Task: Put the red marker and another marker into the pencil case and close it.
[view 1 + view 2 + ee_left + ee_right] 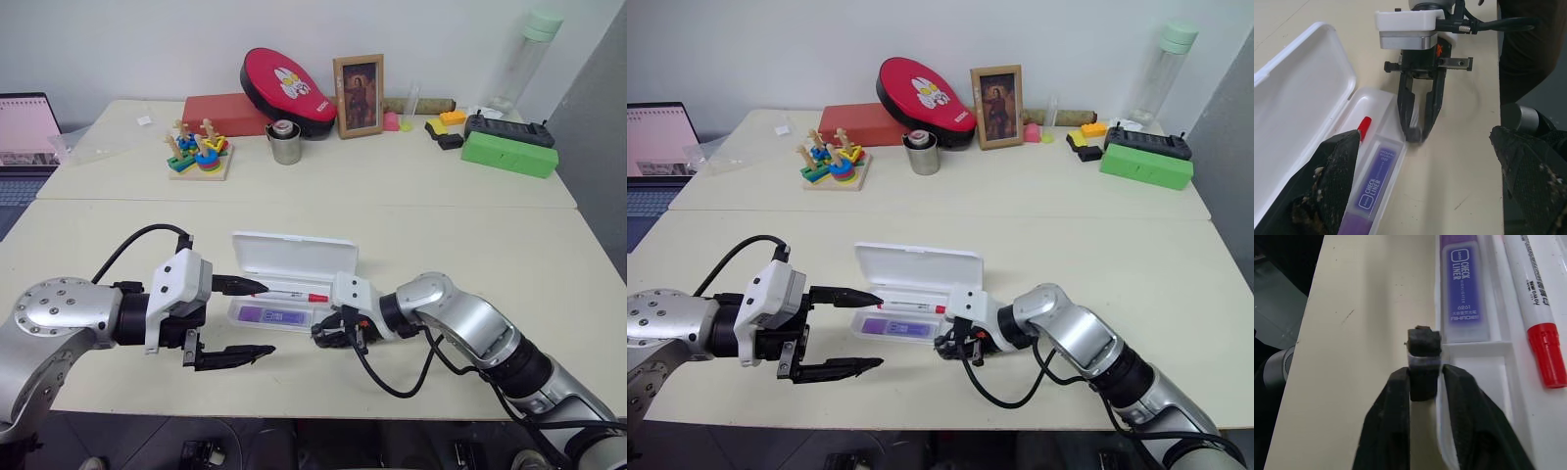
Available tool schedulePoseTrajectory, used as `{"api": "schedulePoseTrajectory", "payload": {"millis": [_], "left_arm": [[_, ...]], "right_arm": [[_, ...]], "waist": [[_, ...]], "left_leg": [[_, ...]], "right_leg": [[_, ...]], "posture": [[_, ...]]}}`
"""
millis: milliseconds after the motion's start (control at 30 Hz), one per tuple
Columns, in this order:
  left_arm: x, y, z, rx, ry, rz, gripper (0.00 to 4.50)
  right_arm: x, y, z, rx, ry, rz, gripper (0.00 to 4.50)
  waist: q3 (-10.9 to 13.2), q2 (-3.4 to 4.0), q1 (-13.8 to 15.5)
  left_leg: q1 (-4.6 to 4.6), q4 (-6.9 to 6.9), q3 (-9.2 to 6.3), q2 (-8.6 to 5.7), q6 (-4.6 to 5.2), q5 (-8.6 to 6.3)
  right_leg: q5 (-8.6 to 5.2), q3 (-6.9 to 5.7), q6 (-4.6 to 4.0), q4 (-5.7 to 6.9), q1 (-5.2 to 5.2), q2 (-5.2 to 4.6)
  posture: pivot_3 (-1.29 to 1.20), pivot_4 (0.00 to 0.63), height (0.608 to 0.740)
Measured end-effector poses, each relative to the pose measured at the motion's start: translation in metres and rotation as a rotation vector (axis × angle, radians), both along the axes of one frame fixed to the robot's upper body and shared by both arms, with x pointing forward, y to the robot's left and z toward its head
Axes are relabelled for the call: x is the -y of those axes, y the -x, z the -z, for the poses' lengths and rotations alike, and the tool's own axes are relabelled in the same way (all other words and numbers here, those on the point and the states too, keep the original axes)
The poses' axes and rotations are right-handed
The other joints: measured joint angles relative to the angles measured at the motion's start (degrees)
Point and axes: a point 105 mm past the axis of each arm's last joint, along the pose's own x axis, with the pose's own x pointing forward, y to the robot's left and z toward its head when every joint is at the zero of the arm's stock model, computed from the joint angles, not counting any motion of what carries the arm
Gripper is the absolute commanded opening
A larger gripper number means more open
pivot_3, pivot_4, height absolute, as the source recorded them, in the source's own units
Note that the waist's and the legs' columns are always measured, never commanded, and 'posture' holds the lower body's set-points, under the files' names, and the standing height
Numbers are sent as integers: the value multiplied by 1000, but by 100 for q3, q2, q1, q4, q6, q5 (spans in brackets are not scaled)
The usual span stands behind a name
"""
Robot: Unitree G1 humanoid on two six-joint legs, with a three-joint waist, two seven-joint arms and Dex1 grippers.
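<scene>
Markers are lying in the open pencil case (279, 315), ready for you to close it.
Your right gripper (1425, 377) is pinching a small black object (1422, 345) at the tray's near edge, beside the purple marker (1463, 289) and red marker (1535, 303); your left gripper (235, 321) is hanging unclenched. Thin, light, slippery plastic will probably skid, so steady the tray and push the raised lid (294, 253) at its free edge.

red pouch (288, 91), framed picture (359, 95), metal cup (286, 143), green box (509, 153), laptop (25, 137)
</scene>
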Motion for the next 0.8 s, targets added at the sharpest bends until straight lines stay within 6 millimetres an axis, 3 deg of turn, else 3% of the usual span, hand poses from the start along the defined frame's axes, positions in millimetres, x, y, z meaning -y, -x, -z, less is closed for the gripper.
{"api": "schedulePoseTrajectory", "payload": {"millis": [533, 800], "left_arm": [[-5, -5, -1, 2, 7, -23, 4500], [-4, -5, -1, 6, 6, -22, 4500]], "right_arm": [[10, -11, -27, -13, -121, 48, 323], [11, -7, -18, -20, -104, 34, 323]], "waist": [[1, 1, -2], [1, 1, -4]], "left_leg": [[0, -1, 0, 0, 0, 0], [0, -1, 0, 0, 0, 0]], "right_leg": [[0, 0, 0, 0, -1, 0], [0, 0, 0, 0, -2, 0]], "posture": [[0, 150, 740], [0, 150, 740]]}}
